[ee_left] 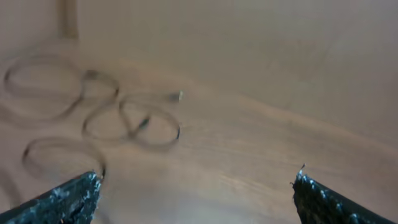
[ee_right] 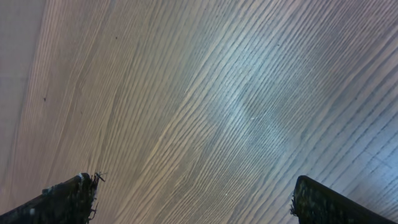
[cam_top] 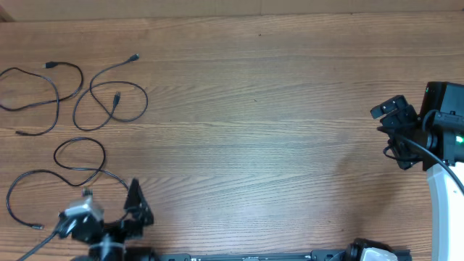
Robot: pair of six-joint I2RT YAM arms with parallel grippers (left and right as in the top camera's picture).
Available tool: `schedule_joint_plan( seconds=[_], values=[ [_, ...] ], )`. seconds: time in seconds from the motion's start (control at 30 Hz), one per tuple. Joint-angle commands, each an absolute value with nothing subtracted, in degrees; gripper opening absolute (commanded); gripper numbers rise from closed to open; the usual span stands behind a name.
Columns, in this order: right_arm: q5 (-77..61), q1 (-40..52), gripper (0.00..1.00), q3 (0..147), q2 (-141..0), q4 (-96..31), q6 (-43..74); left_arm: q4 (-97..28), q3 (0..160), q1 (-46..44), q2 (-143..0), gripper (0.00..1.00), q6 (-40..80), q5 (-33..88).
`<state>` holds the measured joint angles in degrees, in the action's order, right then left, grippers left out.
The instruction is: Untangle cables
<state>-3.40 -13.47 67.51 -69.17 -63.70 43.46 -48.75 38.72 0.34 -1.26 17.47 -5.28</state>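
Three black cables lie apart on the left of the wooden table in the overhead view: one at the far left [cam_top: 40, 90], one looped beside it [cam_top: 109, 94], and one nearer the front [cam_top: 69, 170]. The left wrist view shows them blurred as loops [ee_left: 134, 121]. My left gripper [cam_top: 109, 210] is open and empty at the front left, just right of the near cable's end; it also shows in the left wrist view [ee_left: 196, 193]. My right gripper [cam_top: 391, 123] is open and empty at the far right, over bare wood [ee_right: 193, 193].
The wooden table [cam_top: 261, 130] spans the whole view. The right arm's white link [cam_top: 446, 188] curves along the right edge. The arm bases sit along the front edge [cam_top: 254, 255].
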Motion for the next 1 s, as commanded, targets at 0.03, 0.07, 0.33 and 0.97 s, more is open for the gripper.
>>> schedule_joint_plan(
  seconds=[0.03, 0.07, 0.33, 0.97],
  values=[
    [-2.6, -13.6, 1.00, 68.4, -69.3, -63.5, 43.4, -39.3, 29.8, 1.7, -0.2, 1.00, 9.0, -0.1],
    [-2.6, -13.6, 1.00, 68.4, -69.3, -63.5, 43.4, -36.5, 27.9, 1.7, -0.2, 1.00, 8.7, 0.3],
    [-2.6, -13.6, 1.00, 68.4, -69.3, -63.5, 43.4, -17.1, 12.8, 1.7, -0.2, 1.00, 3.6, 3.9],
    [-2.6, -13.6, 1.00, 68.4, -69.3, -63.5, 43.4, -4.2, 0.3, 1.9, -0.2, 1.00, -3.5, 5.8]
  ],
)
